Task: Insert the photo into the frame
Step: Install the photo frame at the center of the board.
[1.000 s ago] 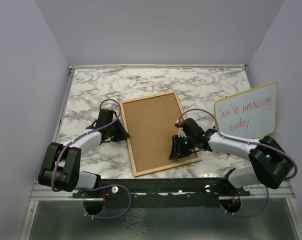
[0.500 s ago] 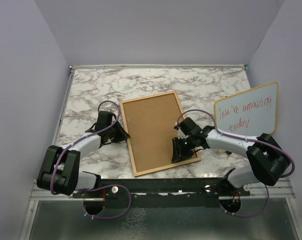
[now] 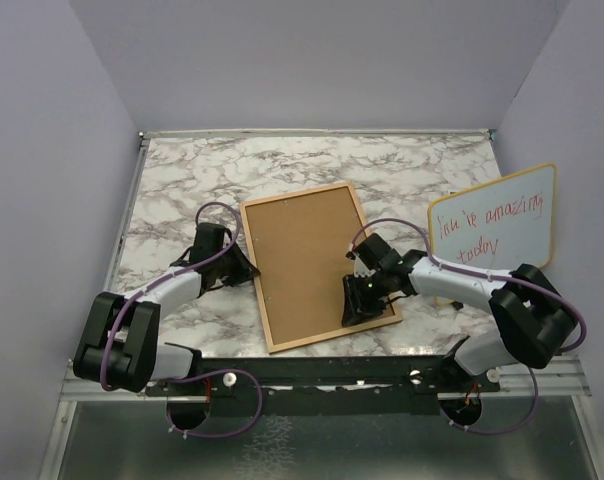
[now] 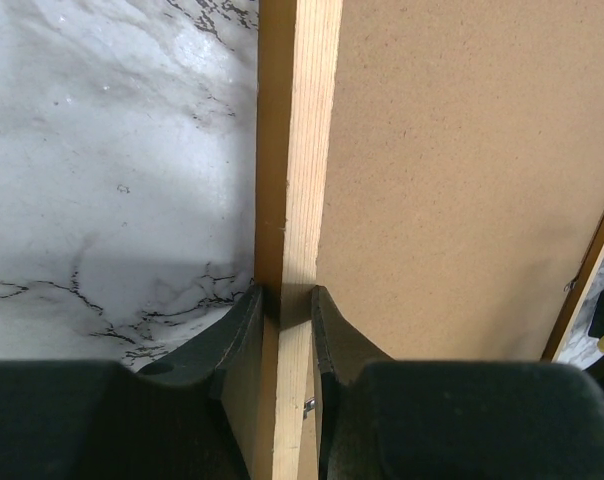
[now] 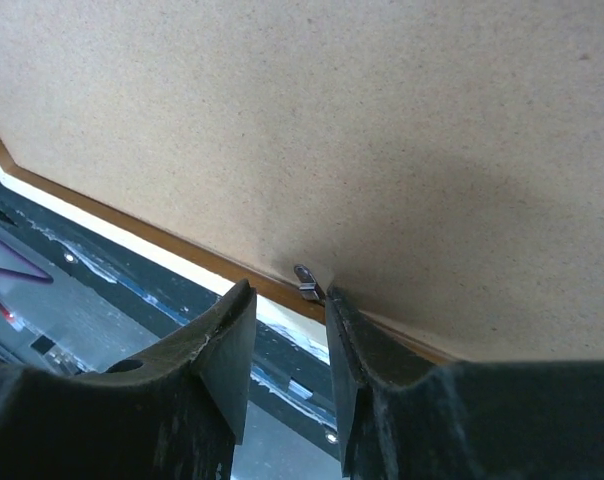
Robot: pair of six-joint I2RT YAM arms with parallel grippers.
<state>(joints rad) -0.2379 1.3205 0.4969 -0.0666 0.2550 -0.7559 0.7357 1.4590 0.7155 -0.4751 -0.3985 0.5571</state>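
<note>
1. Frame (image 3: 304, 248) lies back up on the marble worktop (image 3: 182, 170), seen from the top camera, turned a little so that its long sides run slantwise. The left tool (image 3: 244, 268) is at the middle of the left long edge. The right tool (image 3: 358, 306) sits at the near short edge, a little right of its middle. Bare marble lies wide beyond the far short edge and to the left. The near short edge runs close to the worktop's front lip. A whiteboard (image 3: 494, 222) leans on the right wall, apart from the frame.

2. From the left wrist, the pale wooden rim (image 4: 300, 150) runs straight up between the two fingers (image 4: 237, 335). One finger presses its outer side and the other sits on the brown back board (image 4: 462, 170), so the left tool is clamped on the frame's rim. Open marble lies left of the rim.

3. From the right wrist, the back board fills the upper picture and its edge slants down to the right. The right tool's fingers (image 5: 222, 350) stand a little apart. A small metal tab (image 5: 306, 283) sits at their mouth, beside the right-hand finger and not pinched.
</note>
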